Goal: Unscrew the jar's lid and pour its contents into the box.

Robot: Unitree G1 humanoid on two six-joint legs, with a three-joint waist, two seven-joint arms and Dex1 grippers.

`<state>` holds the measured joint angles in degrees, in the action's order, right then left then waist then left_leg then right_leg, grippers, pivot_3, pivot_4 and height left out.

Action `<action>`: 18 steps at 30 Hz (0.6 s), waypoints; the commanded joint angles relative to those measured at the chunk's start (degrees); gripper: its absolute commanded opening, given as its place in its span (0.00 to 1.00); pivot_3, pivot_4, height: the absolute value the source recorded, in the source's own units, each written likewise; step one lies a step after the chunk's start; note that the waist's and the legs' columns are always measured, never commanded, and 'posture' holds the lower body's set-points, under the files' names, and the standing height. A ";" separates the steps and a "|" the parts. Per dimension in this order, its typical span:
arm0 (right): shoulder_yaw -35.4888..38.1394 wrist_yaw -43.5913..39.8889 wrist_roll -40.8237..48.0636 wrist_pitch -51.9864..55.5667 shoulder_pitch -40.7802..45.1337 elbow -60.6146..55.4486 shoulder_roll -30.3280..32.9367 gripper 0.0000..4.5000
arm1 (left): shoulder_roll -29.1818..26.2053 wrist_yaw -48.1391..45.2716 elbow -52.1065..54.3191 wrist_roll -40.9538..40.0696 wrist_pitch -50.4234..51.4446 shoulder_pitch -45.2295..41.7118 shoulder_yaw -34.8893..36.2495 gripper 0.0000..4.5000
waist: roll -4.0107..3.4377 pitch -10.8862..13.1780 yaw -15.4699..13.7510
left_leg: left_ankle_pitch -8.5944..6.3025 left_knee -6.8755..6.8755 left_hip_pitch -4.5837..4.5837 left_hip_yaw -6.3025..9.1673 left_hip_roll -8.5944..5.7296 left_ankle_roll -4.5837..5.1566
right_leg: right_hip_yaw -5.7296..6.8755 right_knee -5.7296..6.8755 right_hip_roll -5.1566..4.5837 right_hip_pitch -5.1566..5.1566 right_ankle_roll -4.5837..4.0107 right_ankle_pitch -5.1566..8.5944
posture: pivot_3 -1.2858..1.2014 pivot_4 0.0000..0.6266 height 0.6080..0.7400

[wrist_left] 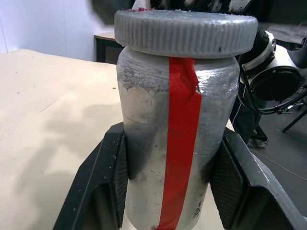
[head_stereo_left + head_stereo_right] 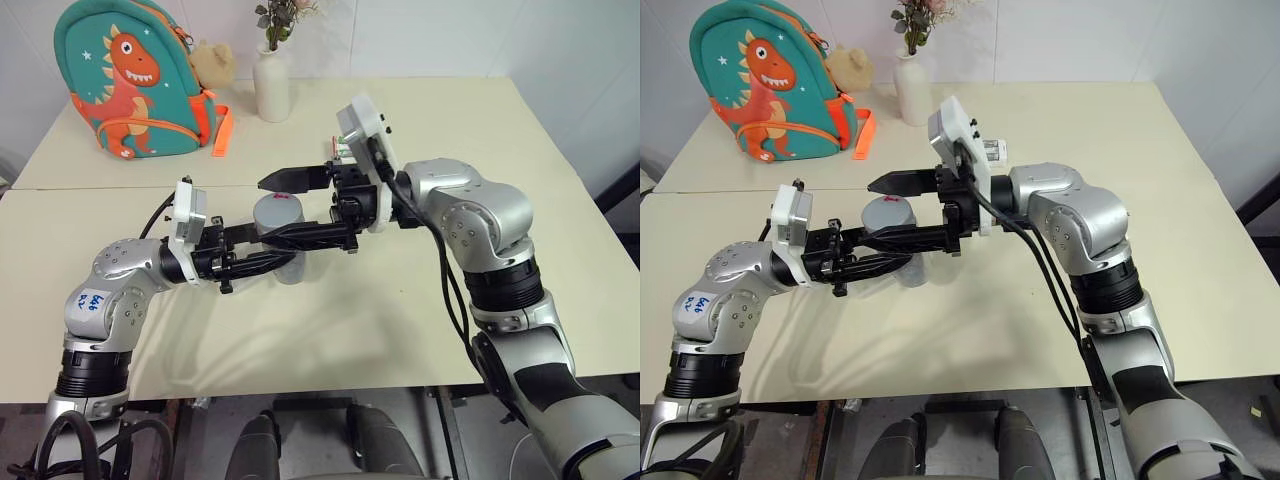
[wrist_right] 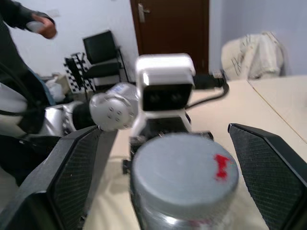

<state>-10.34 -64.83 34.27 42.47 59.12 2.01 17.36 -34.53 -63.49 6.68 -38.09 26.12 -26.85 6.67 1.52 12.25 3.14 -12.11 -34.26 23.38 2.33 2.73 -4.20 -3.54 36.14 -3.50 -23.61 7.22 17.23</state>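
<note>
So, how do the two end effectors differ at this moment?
The left end effector is shut on the jar, its fingers pressing the jar's sides below the lid; the right end effector is open, with the lid between its fingers, one on each side, and holds nothing yet. The left one points toward the robot's right, the right one toward its left. Both have two black fingers.

An office-like test room is showing: cream-coloured surface, black office chair sitting near the dark brown wooden door, a person's hand hovering nearby.
</note>
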 commanded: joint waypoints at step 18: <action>2.82 -3.03 -2.29 -4.20 2.79 6.88 3.75 0.99 | 0.20 0.48 2.12 -0.75 -1.01 -0.66 0.66 0.44 | 0.00 0.00 -0.09 | 0.00 0.00 0.00 0.00 0.00 0.00 | 0.00 0.01 -0.01 0.00 0.00 0.00 | 0.52 0.24 1.00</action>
<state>-10.61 -67.61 32.09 38.98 61.59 8.75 19.57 -34.28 -62.57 6.66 -38.04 26.12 -26.85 6.65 1.52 12.25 3.04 -12.11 -34.26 23.39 2.33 2.73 -4.20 -3.54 36.15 -3.50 -23.62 7.22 17.23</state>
